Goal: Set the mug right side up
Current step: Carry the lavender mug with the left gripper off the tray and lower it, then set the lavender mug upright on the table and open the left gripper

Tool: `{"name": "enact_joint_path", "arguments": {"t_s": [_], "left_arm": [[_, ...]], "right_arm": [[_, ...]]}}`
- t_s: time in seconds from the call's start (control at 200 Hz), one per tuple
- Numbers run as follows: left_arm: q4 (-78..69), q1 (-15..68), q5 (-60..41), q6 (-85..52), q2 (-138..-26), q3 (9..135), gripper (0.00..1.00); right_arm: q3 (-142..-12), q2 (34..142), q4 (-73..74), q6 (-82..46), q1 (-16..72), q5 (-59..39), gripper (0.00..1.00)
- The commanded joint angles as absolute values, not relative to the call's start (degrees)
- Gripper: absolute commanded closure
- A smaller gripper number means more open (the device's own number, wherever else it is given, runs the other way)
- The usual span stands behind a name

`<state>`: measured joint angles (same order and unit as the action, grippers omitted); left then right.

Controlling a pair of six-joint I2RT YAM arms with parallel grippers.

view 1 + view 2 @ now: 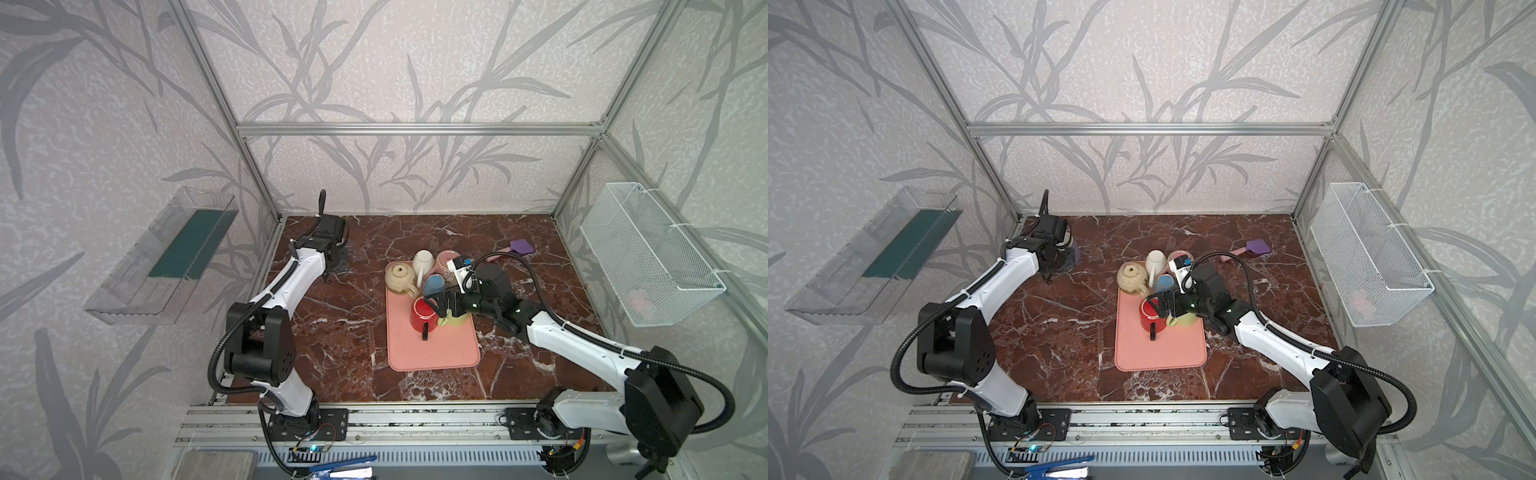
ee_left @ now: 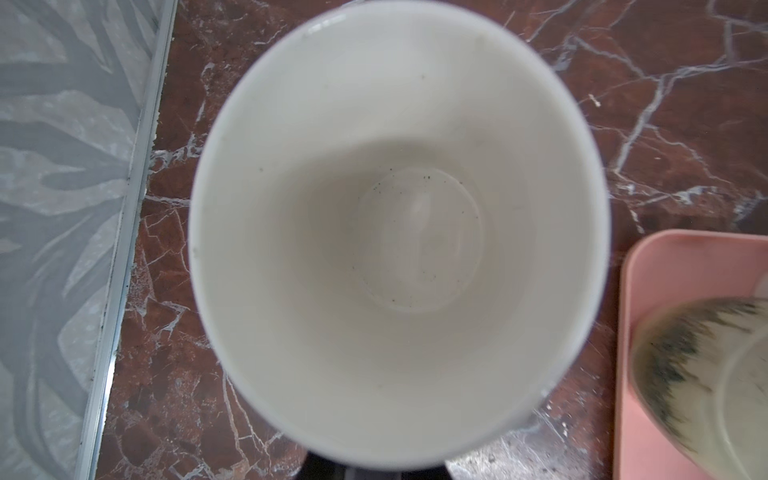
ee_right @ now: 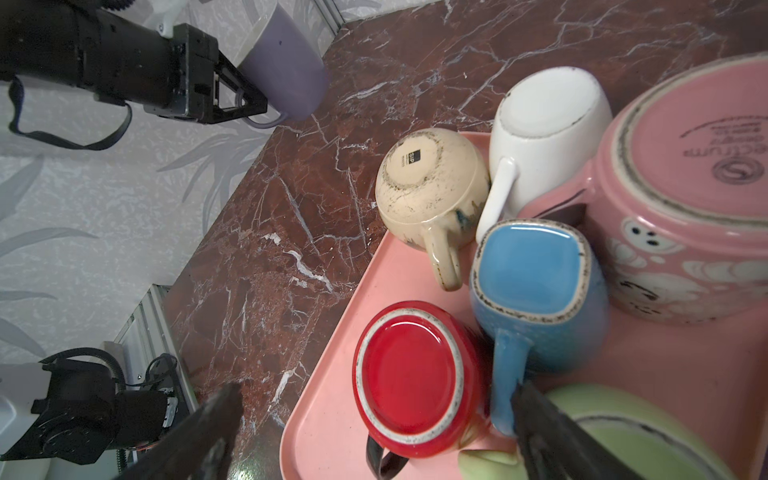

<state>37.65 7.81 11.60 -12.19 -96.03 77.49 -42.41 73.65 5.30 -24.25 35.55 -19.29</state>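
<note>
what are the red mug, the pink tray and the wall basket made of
Red mug: likely glazed ceramic; glossy red, pale speckled foot ring.
Pink tray: probably matte plastic or silicone; smooth, rounded rim.
Basket: white-coated wire mesh, see-through grid.

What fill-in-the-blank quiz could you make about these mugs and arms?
The mug held by the left gripper is ___ outside.
The tray is ___.
The right gripper, near the red mug, is ___.
Missing words: purple; pink; open.
</note>
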Motion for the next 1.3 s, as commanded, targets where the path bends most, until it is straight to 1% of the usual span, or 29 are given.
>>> {"name": "enact_joint_path", "arguments": {"t_s": [0.0,0.385,0.58,0.96,1.295], "left_arm": [[32.59,7.12,16.79,-9.30,-98.15,80.97,1.00],[30.63,4.99,13.26,-10.46,-108.89,87.72,1.00],[30.71,4.57,13.58,-9.50,-112.86,90.89,1.00],[30.75,4.57,15.44,-8.14,-117.54,93.44,1.00],[36.18,4.57,16.82,-8.67,-120.60,97.21,0.99]], "right_arm": [[-41.73,72.32,7.85,-24.61,35.79,-18.51,0.01],[-41.57,75.47,9.57,-24.70,35.69,-18.72,0.01],[-41.86,76.66,9.67,-24.26,35.38,-18.88,0.00],[-41.74,77.12,10.02,-24.19,34.93,-19.05,0.01],[-41.75,77.02,9.71,-24.26,34.97,-19.33,0.00]]}}
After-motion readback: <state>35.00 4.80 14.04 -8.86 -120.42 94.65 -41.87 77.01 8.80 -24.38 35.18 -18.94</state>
